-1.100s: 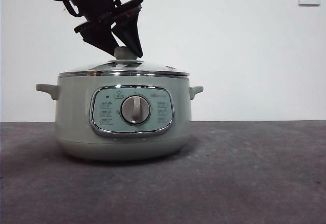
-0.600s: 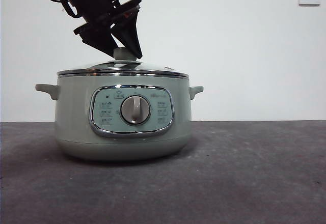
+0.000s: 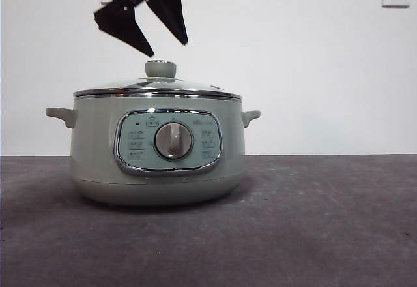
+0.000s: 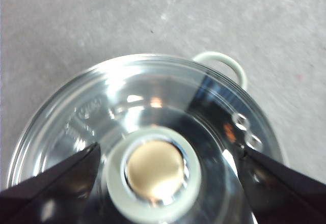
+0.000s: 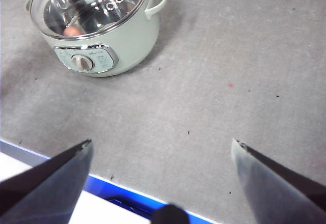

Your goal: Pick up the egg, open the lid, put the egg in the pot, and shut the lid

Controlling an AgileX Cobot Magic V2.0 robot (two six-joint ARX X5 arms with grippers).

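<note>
Table (image 5: 214,81) carries the pot (image 3: 158,150), with the lid (image 3: 156,86) seated square on its rim, so the task looks all but finished. Through the glass in the right wrist view the egg (image 5: 73,30) lies on the pot's floor. The left gripper (image 3: 161,44) hangs directly above the lid's knob (image 4: 154,172), jaws spread wide and clear of it, gripping nothing. The right gripper (image 5: 162,150) waits well apart, jaws open and empty.

The pot (image 3: 158,150) is seen level from the front, straight down between left jaws, and distantly beyond right jaws
</note>
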